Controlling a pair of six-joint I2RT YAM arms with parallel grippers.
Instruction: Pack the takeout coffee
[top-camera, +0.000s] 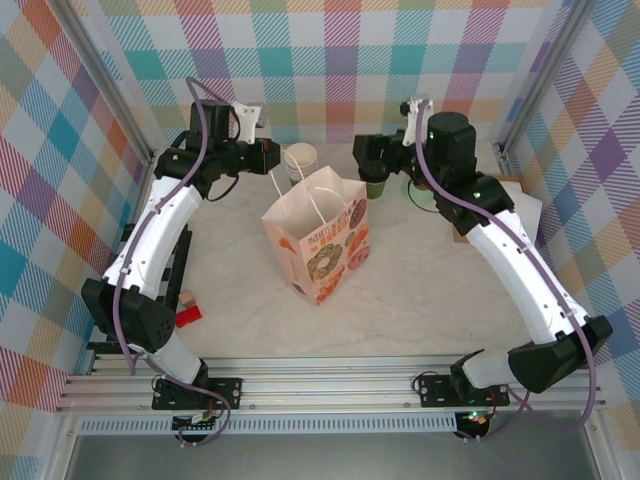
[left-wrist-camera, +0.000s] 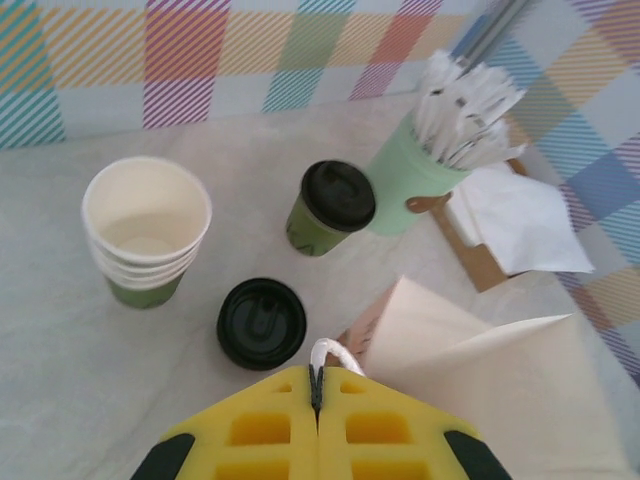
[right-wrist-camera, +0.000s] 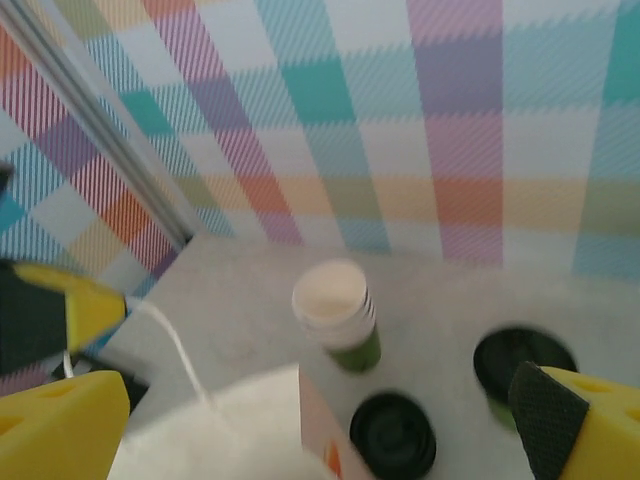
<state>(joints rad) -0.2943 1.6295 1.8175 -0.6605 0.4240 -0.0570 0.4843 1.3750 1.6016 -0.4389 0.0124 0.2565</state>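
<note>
Olive-green paper takeout coffee (left-wrist-camera: 322, 212) with a round black plastic lid stands upright on the pale marbled table (top-camera: 430, 290). It is near the back wall and outside the bag, just beside a pale mint-green mug (left-wrist-camera: 412, 188) stuffed with white sachets (left-wrist-camera: 462, 108). A stack of lidless cream-and-green paper cups (left-wrist-camera: 145, 232) sits well to the coffee's other side. A loose black round lid (left-wrist-camera: 262, 322) lies flat on the table between the stack and the bag. The white paper bag with donut print (top-camera: 318, 245) stands upright mid-table with its mouth open. The left gripper (left-wrist-camera: 316, 395) has its yellow fingers (left-wrist-camera: 260, 430) pressed together, pinching the bag's white cord handle (left-wrist-camera: 335, 353), which loops out just above the fingertips. The right gripper (right-wrist-camera: 315, 420) has its jaws spread wide with nothing between them, and it hangs high above the table on the coffee's side of the bag. From the right wrist view, the coffee sits just past the black-tipped finger (right-wrist-camera: 575, 425) and is partly hidden by it; contact cannot be told. White napkins (left-wrist-camera: 515, 220) sit in a brown cardboard holder (left-wrist-camera: 478, 262) beyond the mug. A checked pastel wall stands behind.
</note>
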